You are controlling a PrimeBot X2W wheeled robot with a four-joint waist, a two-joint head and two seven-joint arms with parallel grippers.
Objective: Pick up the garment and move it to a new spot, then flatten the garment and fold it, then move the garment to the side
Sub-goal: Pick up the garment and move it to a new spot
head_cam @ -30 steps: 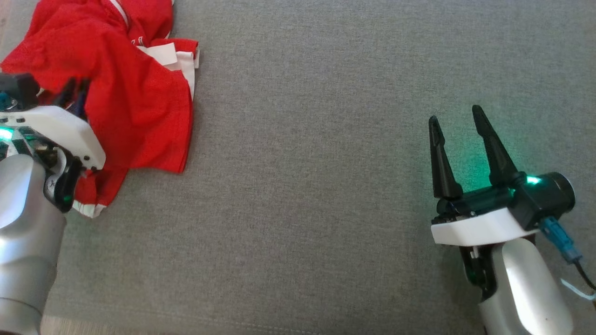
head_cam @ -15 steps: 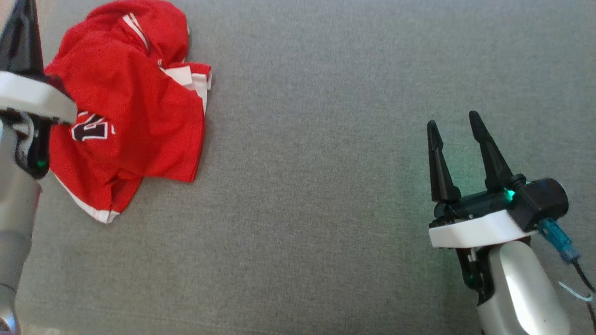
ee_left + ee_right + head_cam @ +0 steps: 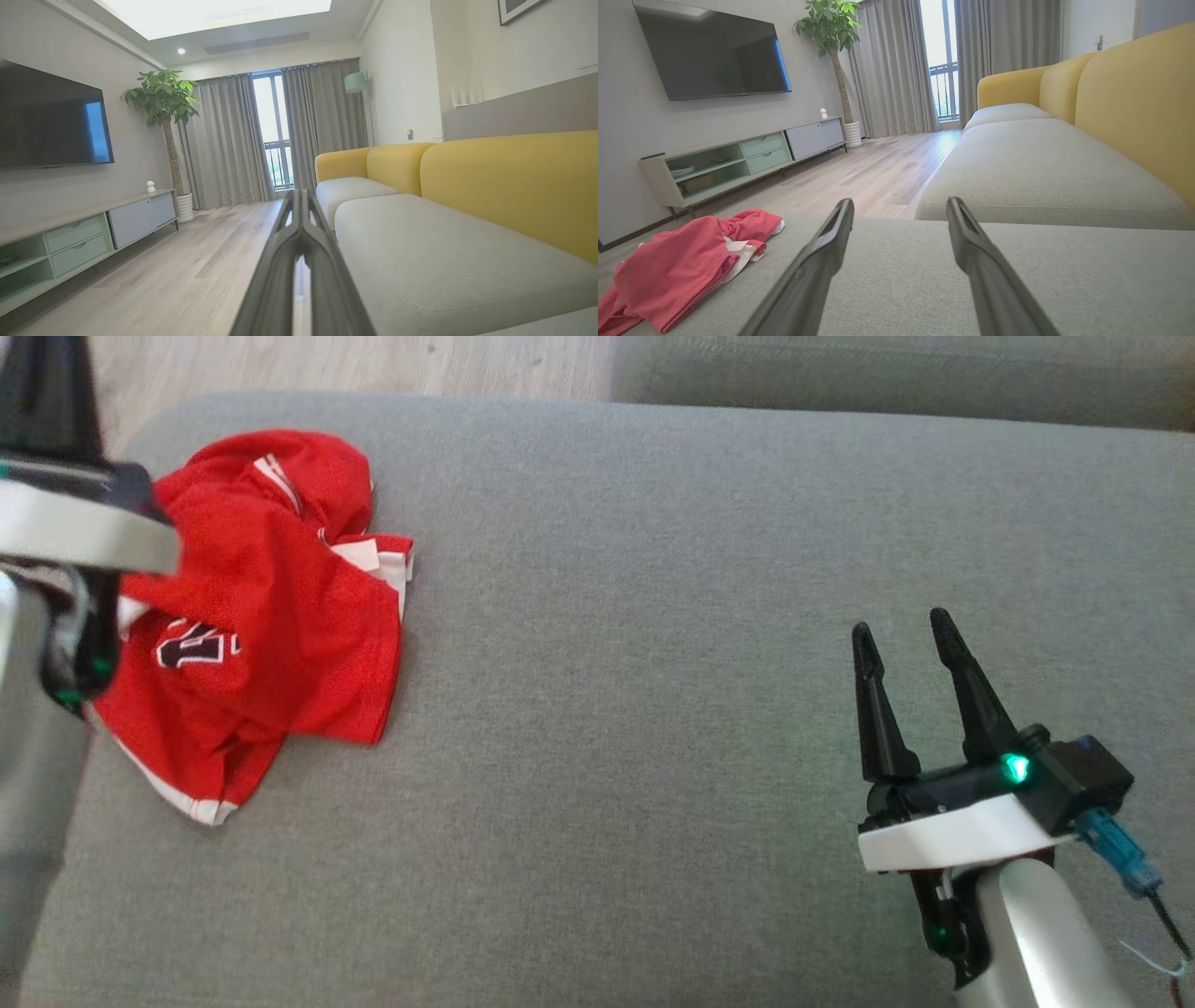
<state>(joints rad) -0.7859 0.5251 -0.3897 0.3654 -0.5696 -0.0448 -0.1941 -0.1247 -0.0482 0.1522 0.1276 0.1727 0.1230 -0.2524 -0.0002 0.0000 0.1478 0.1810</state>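
left pincer is found pressed together on nothing, right pincer spread; reopening over a raised fold of the garment is advised.

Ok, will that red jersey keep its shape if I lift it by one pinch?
Probably not: the red jersey lies crumpled in soft folds, so it should hang limp. Its thin mesh-like cloth looks light. Pushed across the grey cushion, it would likely bunch, not slide.

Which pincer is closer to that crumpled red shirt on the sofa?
Left. The left pincer, shut and empty, is right at the left edge of the shirt; the right pincer, open, sits far off to its right across the grey sofa seat.
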